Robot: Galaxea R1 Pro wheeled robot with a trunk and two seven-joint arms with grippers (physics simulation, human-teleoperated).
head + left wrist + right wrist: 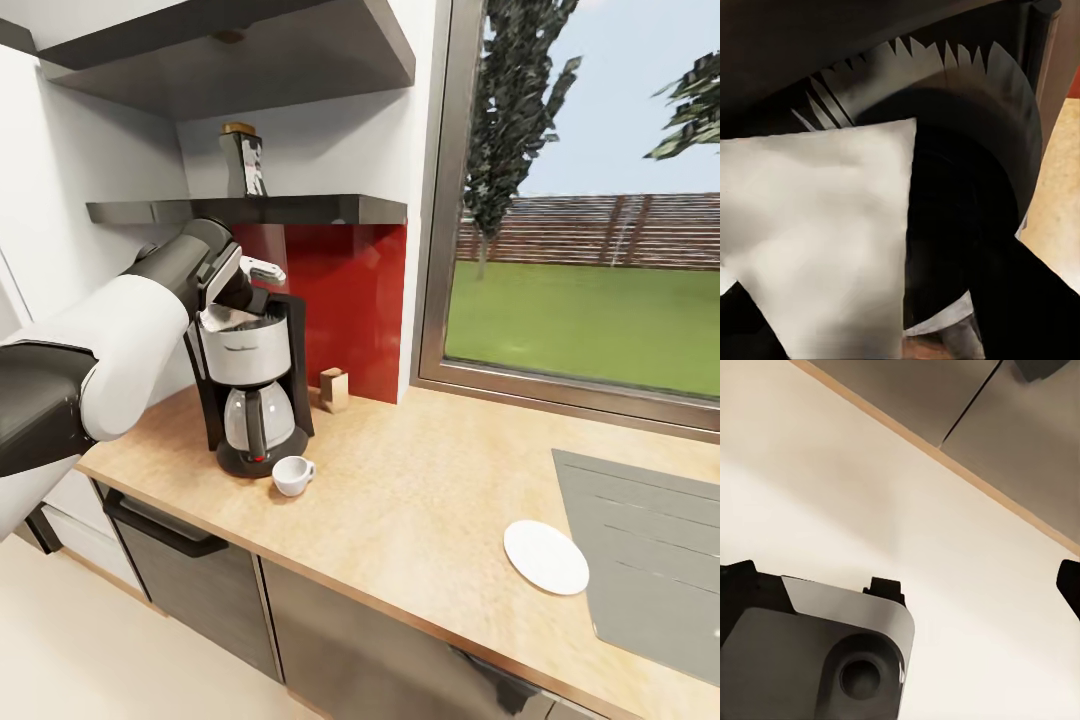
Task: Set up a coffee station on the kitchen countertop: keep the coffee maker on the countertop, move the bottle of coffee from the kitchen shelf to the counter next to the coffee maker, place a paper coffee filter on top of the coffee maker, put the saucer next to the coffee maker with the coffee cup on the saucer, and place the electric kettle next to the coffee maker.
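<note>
Countertop (420, 500) w/ coffee maker (250, 390), cup (292, 475), saucer (546, 557)

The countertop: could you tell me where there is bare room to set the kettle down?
Bare wood runs along the countertop between the coffee cup and the saucer, back to the window sill. It is crowded at the coffee maker, where cup, small wooden block and left arm gather.

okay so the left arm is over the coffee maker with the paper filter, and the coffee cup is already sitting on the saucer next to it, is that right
One thing is off: the coffee cup is not on the saucer. In the head view the cup stands on the bare countertop just in front of the coffee maker, while the saucer lies apart, near the sink. The left pincer is indeed over the coffee maker, and the left wrist view shows the paper filter there.
</note>
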